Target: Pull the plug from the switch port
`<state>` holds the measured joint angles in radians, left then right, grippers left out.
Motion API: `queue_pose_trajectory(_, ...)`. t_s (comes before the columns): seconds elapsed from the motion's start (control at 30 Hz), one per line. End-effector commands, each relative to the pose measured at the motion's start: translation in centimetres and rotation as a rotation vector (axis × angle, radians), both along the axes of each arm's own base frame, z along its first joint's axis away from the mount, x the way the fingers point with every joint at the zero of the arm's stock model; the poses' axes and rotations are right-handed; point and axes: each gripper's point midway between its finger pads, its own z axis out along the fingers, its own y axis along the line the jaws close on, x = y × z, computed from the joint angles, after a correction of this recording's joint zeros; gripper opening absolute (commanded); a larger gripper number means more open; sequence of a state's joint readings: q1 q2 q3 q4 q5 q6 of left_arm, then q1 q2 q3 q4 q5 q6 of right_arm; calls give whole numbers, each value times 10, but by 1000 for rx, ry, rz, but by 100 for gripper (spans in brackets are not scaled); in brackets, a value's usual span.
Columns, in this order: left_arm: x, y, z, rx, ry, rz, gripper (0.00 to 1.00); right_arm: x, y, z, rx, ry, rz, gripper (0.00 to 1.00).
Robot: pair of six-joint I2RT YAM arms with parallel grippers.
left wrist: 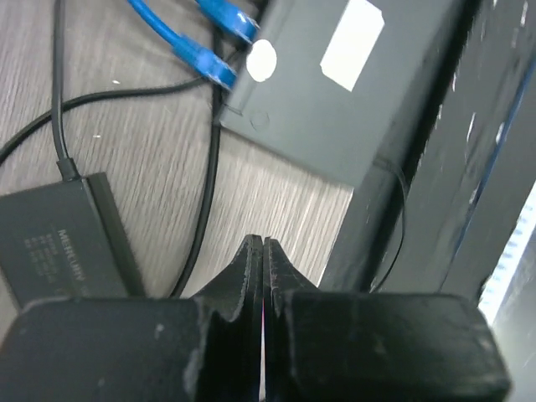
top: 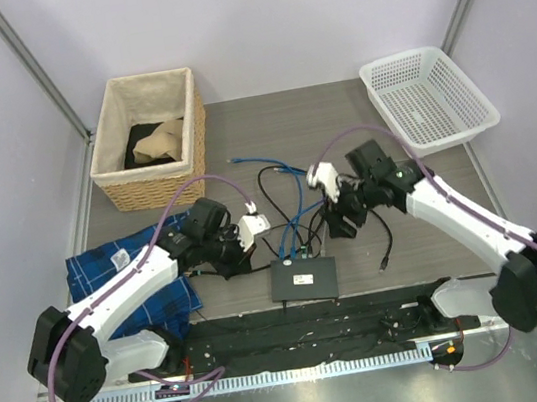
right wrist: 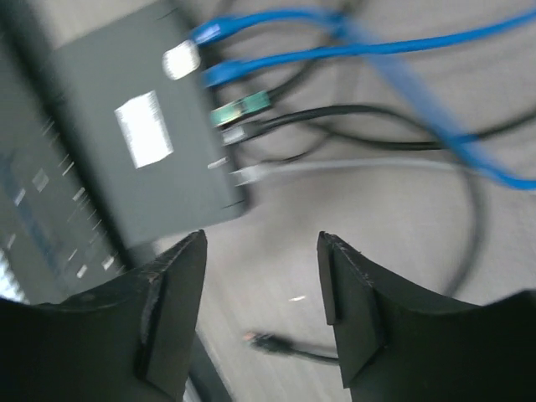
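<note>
- A black mat point(top: 298, 330) lies along the near edge of the table.
- The switch box point(top: 303, 279) sits flat just beyond the mat, between the two arms, with its white label facing up.
- The left gripper point(left wrist: 263, 249) is closed on nothing near the box's left end, with a power brick point(left wrist: 59, 234) beside it.
- The right gripper point(right wrist: 261, 243) hovers near the box's far right corner, jaws apart and empty.
- Several plugs point(right wrist: 219, 74), two of them blue, sit in sockets along the box's far side.
- A wicker basket point(top: 108, 174) and a white basket point(top: 478, 114) stand farthest back.

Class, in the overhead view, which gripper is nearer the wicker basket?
Left. The left gripper sits just in front of the wicker basket, near its right corner. The right gripper is farther off to the right, beyond the blue cables.
</note>
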<state>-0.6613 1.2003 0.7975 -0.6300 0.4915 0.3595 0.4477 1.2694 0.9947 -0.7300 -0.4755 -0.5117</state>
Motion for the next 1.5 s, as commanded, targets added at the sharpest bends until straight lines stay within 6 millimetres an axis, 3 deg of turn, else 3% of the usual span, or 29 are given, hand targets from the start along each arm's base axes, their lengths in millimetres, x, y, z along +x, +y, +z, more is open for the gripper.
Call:
queue_pose_trajectory(0.0,17,-23,16,-162,48,221,0,-65,-13,-18,-101,27,167,60)
queue_pose_trajectory(0.07,8,-20,16,-170,110,254,0,-84,-10,-25,-115,45,242,57)
queue_pose_trajectory(0.13,-6,-26,25,-219,169,236,0,-91,-9,-31,-128,49,275,57)
queue_pose_trajectory(0.33,-33,-43,17,-258,410,223,0,-63,8,-46,-139,96,133,53)
queue_pose_trajectory(0.47,-69,-45,-6,-200,582,195,0,-54,34,-36,-63,161,107,54)
queue_pose_trajectory(0.6,-87,-45,-27,-147,596,184,0,-47,46,-42,-39,207,63,64)
queue_pose_trajectory(0.93,-65,-59,-54,-88,606,292,0,-30,48,-65,-36,329,-49,75)
queue_pose_trajectory(1.17,-34,-83,-62,-99,572,329,0,-10,40,-60,-2,361,-144,76)
queue_pose_trajectory(1.3,12,-108,-63,-139,503,386,0,13,28,-51,36,369,-250,76)
queue_pose_trajectory(1.4,47,-107,-76,-120,510,471,0,33,12,-45,62,381,-330,76)
queue_pose_trajectory(1.47,86,-111,-66,-159,472,511,0,43,4,-44,54,371,-350,77)
